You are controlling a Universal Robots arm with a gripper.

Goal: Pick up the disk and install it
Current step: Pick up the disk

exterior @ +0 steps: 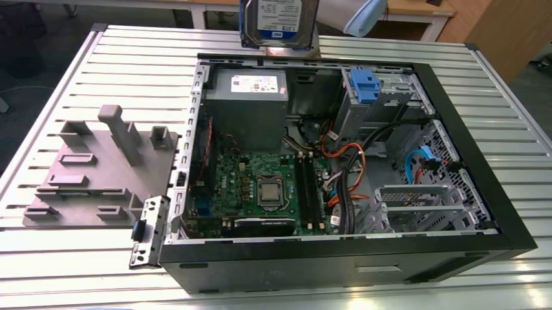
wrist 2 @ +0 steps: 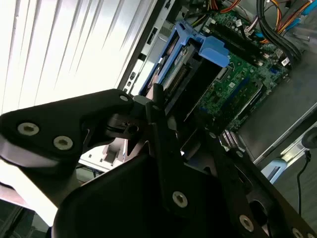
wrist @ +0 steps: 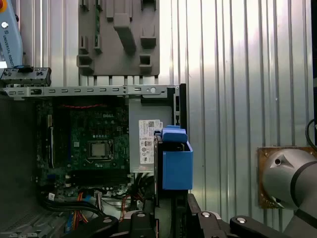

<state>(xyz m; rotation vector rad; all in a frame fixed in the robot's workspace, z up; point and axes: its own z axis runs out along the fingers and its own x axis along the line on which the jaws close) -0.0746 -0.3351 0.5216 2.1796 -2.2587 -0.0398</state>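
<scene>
Above the computer case (exterior: 485, 194), at its far wall: the disk (exterior: 278, 20), upright, label showing, clear of the case.
Gripper (wrist 2: 184, 113): fingers pinching the disk's end in the second wrist view.
Power-supply box (exterior: 245, 97): inside, far corner, just below the disk.
Grey fixture (exterior: 99, 168): on the table (exterior: 129, 64), at the exterior view's left.

My gripper (wrist 2: 181, 114): jaws closed on the disk (wrist 2: 188, 59), pressing it from 2 sides. The disk hangs beyond my fingers (wrist 2: 161, 134), touching nothing else. My black linkage is folded in close around it. My wrist points straight down, high up. 1 grey arm joint (wrist: 290, 181) sits beside the gripper. A pale-blue arm cap (exterior: 366, 16) shows in the exterior view.
</scene>
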